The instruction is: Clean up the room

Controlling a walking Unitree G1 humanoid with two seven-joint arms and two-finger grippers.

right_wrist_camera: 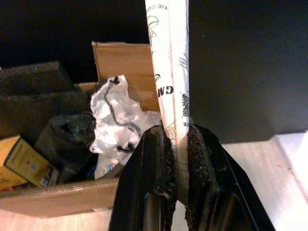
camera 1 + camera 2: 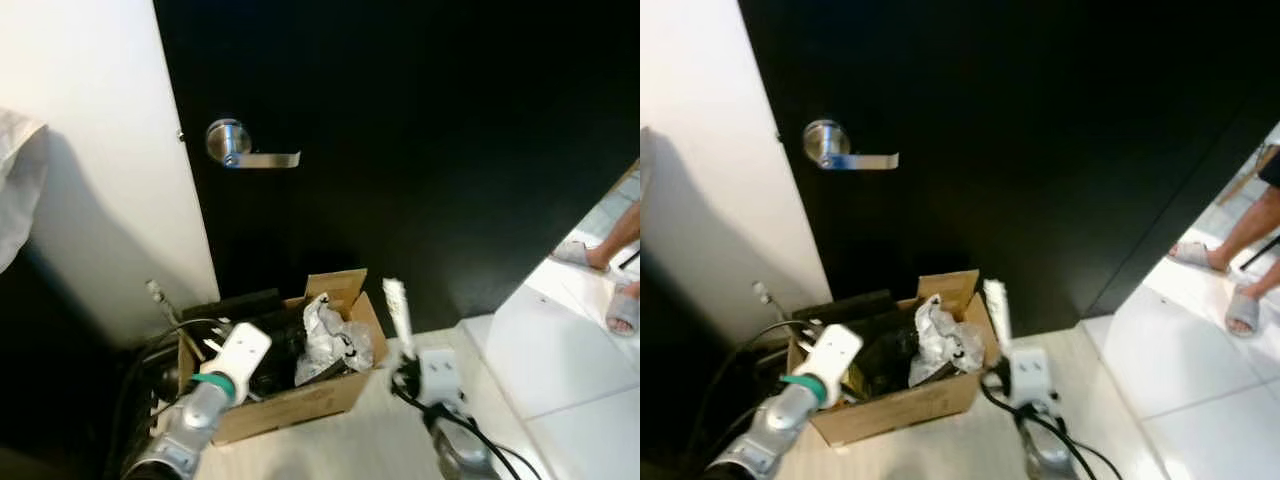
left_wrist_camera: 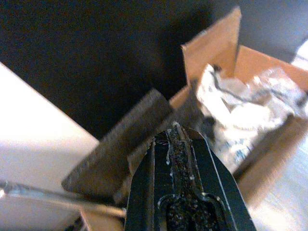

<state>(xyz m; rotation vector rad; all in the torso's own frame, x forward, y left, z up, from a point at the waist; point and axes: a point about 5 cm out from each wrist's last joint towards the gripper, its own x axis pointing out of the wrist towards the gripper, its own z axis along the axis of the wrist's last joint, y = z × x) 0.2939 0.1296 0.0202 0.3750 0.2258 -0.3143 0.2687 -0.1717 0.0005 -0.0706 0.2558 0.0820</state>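
An open cardboard box stands on the pale floor against a black door, holding a crumpled white plastic bag, dark foam pieces and a yellow carton. My right gripper is shut on a long white printed paper wrapper, which sticks upright just right of the box. My left gripper is shut with nothing between its fingers and hovers over the box's left end.
The black door has a silver lever handle. A white wall lies to the left, with black cables at its foot. At the right, a person's feet in grey slippers stand on white tiles.
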